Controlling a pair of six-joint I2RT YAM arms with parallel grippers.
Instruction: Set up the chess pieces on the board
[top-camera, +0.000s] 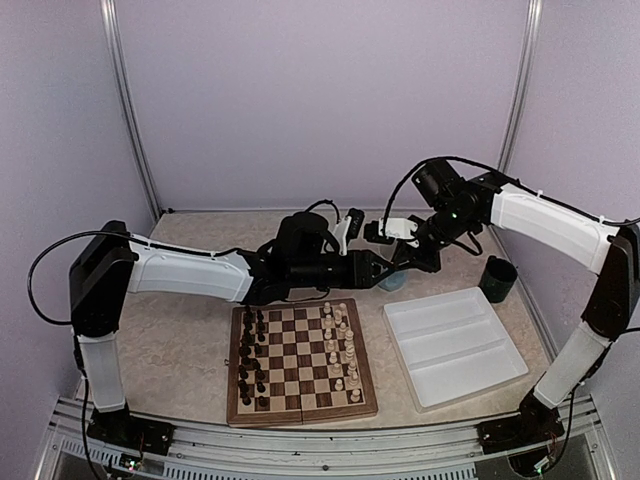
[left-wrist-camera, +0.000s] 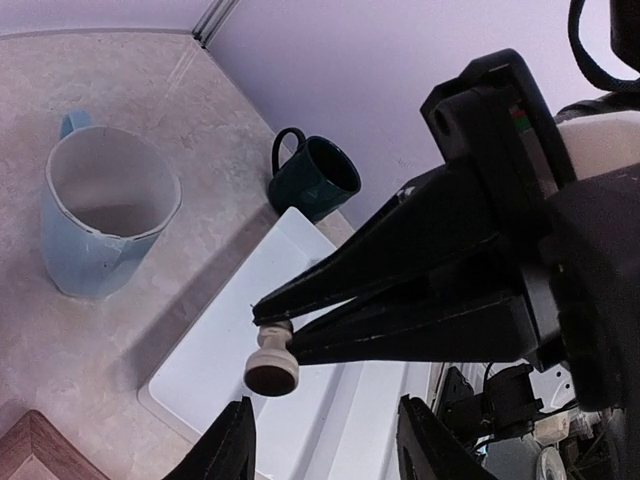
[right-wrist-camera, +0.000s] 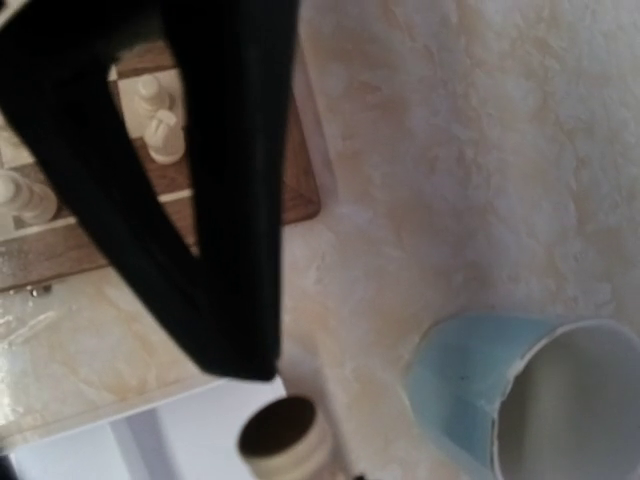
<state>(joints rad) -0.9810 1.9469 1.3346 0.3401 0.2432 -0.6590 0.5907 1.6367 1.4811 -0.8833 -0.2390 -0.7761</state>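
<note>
Left gripper (left-wrist-camera: 325, 440): jaws apart, nothing between them, the two fingers (left-wrist-camera: 228, 445) pointing at the other arm's load. Right gripper (left-wrist-camera: 275, 330): pinched tight on the head of one cream piece (left-wrist-camera: 272, 378), which hangs on its side with the dark felt base facing the left wrist.

- Likely reason for that hold: a grip by the head leaves stem and base free, so this reads as a hand-over from right arm to left. That is a judgement.
- The piece sits just ahead of the left fingertips, closer to one finger than the other. It is not yet between them and seems to touch neither.

Nearest the bases:
- The board (top-camera: 300, 355) lies flat.
- The dark pieces (top-camera: 252, 355) are ranked down its left side.
- The cream chess pieces (top-camera: 340, 345) stand in two files down its right side. They are too small to count or to spot the vacant square.
- Pieces stand on the squares by the left arm, which may be why that arm is taking over.

Beside the board, on the right: a white tray (top-camera: 455, 345). No pieces can be made out in it.

Mid-table:
- The two grippers meet in the air, beyond the board's far right corner.
- From the left wrist, the held piece shows against the tray's corner.

Farther back:
- A blue mug (left-wrist-camera: 105, 215) stands upright, and what shows of its inside looks empty. It is perhaps where the pieces came from.
- A dark green mug (left-wrist-camera: 318, 178) stands off the tray's far end, handle toward the blue one.
</note>
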